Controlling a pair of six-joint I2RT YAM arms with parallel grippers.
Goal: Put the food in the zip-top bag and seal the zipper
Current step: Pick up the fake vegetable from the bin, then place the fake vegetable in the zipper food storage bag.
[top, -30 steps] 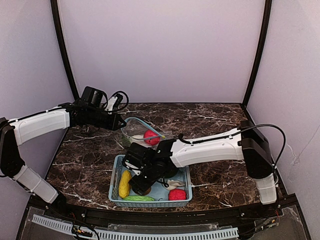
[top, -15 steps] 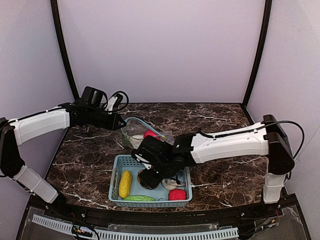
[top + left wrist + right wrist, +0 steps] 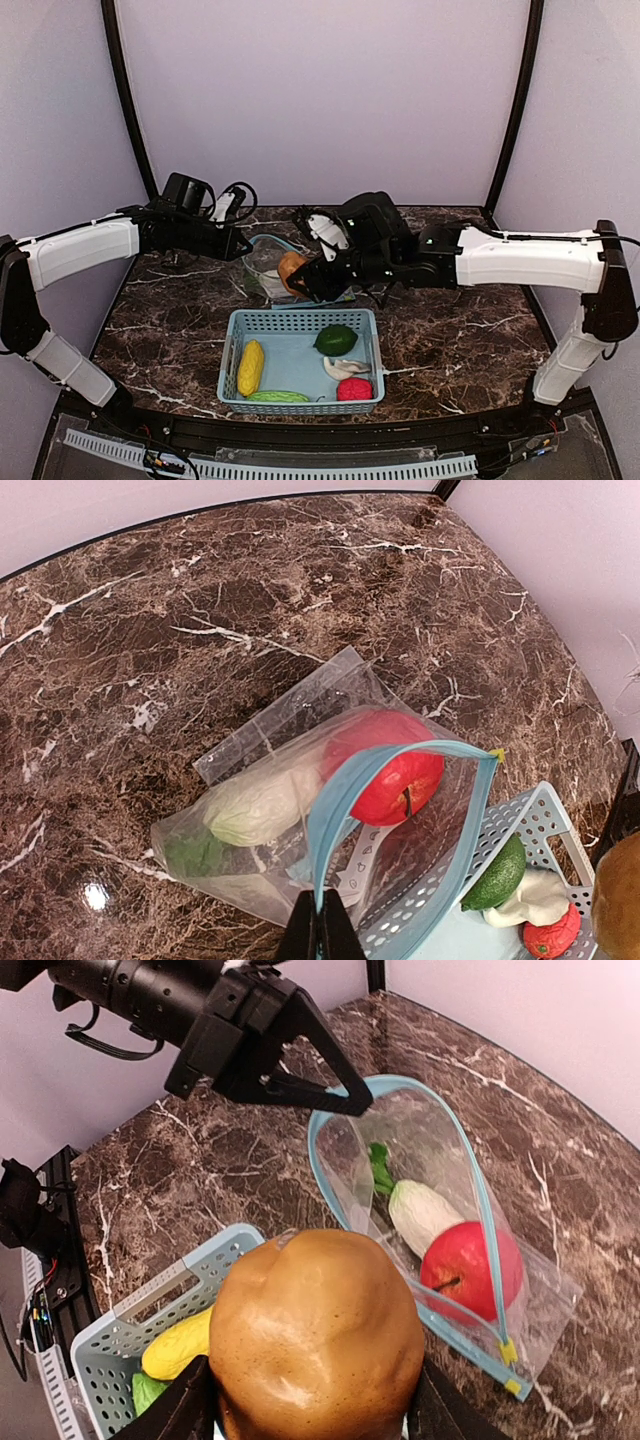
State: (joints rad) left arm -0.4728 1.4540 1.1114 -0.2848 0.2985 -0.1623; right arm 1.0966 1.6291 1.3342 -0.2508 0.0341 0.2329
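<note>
The clear zip-top bag (image 3: pixel 265 262) with a blue zipper rim lies open behind the basket. It holds a red apple (image 3: pixel 385 770) and a white radish (image 3: pixel 258 805). My left gripper (image 3: pixel 322 922) is shut on the bag's blue rim and holds the mouth up; it also shows in the top view (image 3: pixel 243 247). My right gripper (image 3: pixel 303 280) is shut on the brown potato (image 3: pixel 315 1335) and holds it just above the bag's near rim. Yellow corn (image 3: pixel 249 367), a dark green fruit (image 3: pixel 336 340), a white mushroom (image 3: pixel 347 368), a small red fruit (image 3: pixel 354 389) and a green pod (image 3: pixel 278 397) lie in the basket.
The light blue plastic basket (image 3: pixel 300 406) stands at the table's near edge, its far wall touching the bag. The dark marble table is walled by purple panels at the back and both sides.
My right gripper has lifted the potato out of the basket and carried it back and up to the bag's mouth. The dark green fruit now shows in the basket. The left arm has not moved.
</note>
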